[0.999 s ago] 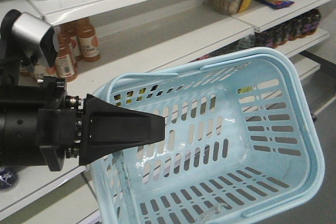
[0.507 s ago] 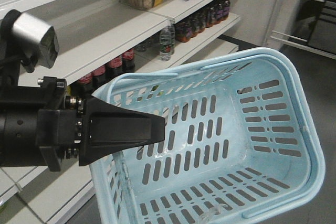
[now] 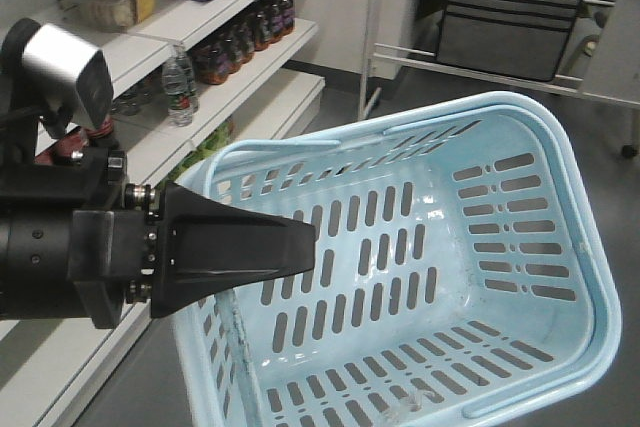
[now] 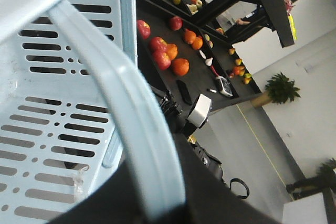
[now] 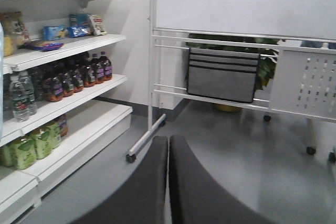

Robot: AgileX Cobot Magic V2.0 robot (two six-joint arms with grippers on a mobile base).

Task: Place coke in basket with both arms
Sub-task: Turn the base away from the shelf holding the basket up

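One light blue plastic basket, rectangular with slotted walls and two thin hoop handles, hung tilted beside white store shelves. Our left hand gripped one smooth hoop handle. Our right hand, two matte black tapered fingers pressed together, held nothing. The coke was partly in view on the shelf at the left.

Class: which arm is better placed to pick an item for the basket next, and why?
Right, probably. The right gripper is shut on nothing beside the shelves, while the left gripper seems occupied holding the basket by its handle. Coke is partly in view.
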